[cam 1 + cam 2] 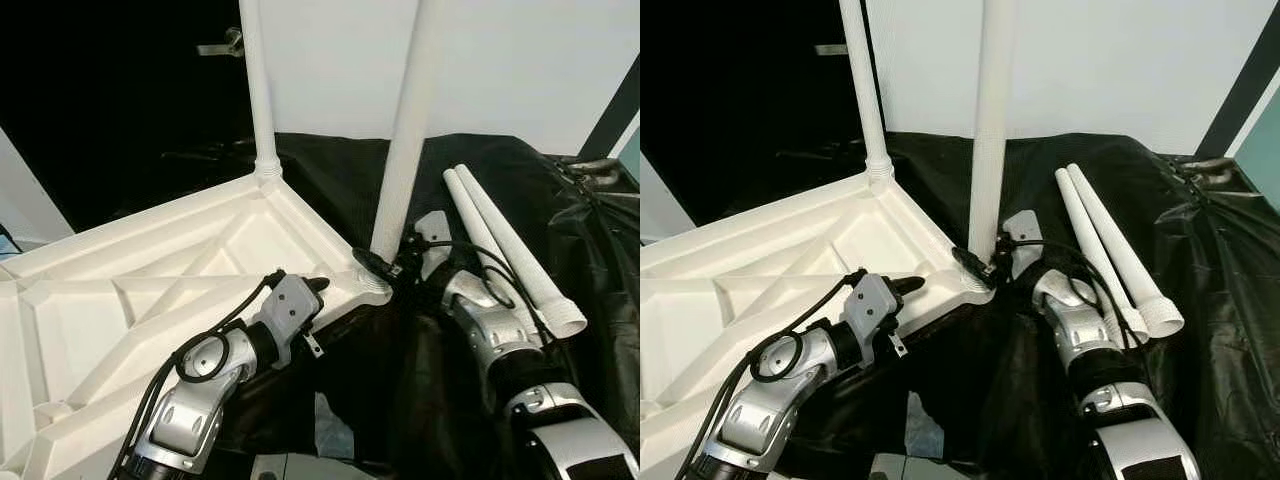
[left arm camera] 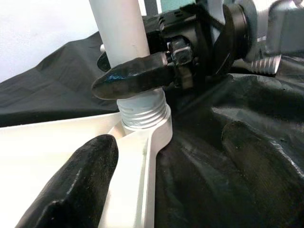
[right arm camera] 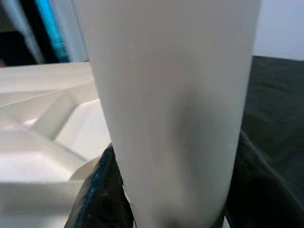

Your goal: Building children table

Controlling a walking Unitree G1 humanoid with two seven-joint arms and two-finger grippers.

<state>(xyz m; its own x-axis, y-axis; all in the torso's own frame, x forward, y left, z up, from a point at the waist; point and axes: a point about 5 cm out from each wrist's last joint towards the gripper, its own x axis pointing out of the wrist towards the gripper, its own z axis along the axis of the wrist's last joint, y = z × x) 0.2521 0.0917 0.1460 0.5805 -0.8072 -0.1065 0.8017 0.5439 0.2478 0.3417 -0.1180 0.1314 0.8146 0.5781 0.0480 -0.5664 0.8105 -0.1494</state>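
Upside down, the white plastic tabletop point(image 1: 150, 290) lay on a black sheet point(image 1: 590, 260) that covered the surface beneath it, its ribbed underside facing up. One white leg point(image 1: 258, 90) stood upright in the socket at the tabletop's far corner. A second white leg point(image 1: 405, 130) stood upright at the corner nearest the right arm, its threaded end point(image 2: 142, 111) sitting in the corner socket with several threads showing above the rim. The right gripper point(image 1: 385, 265) was closed around the base of this second leg, just above the socket; in the left wrist view one of its black fingers point(image 2: 130, 80) crossed the front of the leg, and in the right wrist view the leg rose directly between the dark pads.

The left gripper point(image 1: 318, 287) rested at the tabletop's near edge beside that same corner, its fingers spread apart: one fingertip point(image 2: 76, 185) lay over the white plastic of the tabletop and the other point(image 2: 261, 166) hung over the black sheet, with the corner's edge between them and nothing clamped.

Two spare white legs point(image 1: 510, 245) lay side by side on the black sheet beyond the right arm, touching each other along their length, their wider open ends toward the robot.
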